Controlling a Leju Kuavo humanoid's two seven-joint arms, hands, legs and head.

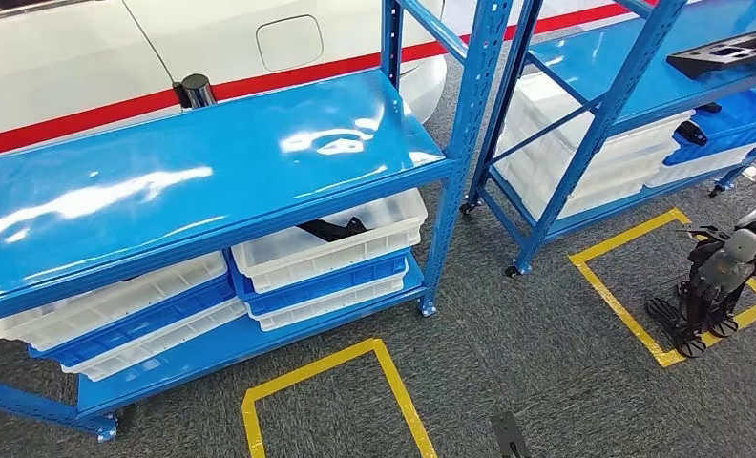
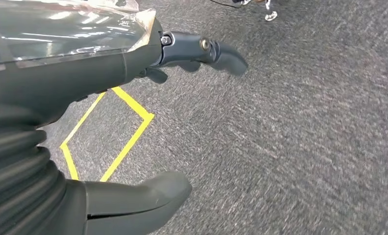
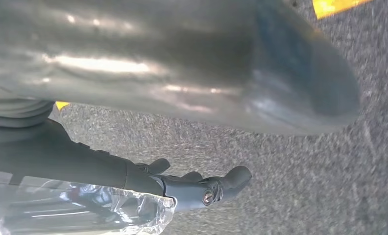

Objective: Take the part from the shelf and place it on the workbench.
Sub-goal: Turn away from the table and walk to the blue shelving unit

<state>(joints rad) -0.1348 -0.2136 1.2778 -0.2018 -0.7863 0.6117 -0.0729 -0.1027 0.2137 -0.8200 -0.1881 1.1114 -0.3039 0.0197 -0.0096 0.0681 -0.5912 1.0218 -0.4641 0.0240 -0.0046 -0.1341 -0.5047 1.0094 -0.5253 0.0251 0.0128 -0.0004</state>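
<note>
Both our left hand [image 2: 133,122] and right hand [image 3: 192,147] hang open and empty above the carpet, since the black part [image 1: 331,229] lies untouched in its white crate [image 1: 355,250] on the shelf [image 1: 212,162].

My right robot hand [image 3: 182,142] hangs over grey carpeted floor [image 3: 290,171], seen from the wrist camera. My thick grey thumb [image 3: 221,68] spans the frame, blurred and glossy with highlights. My darker fingers [image 3: 216,188] are extended together, apart from the thumb, holding nothing. A crinkled clear plastic wrap [image 3: 84,208] covers the back of the robot hand. Scraps of yellow floor tape [image 3: 336,6] show at a corner, and another behind the ribbed cover [image 3: 15,115].
</note>
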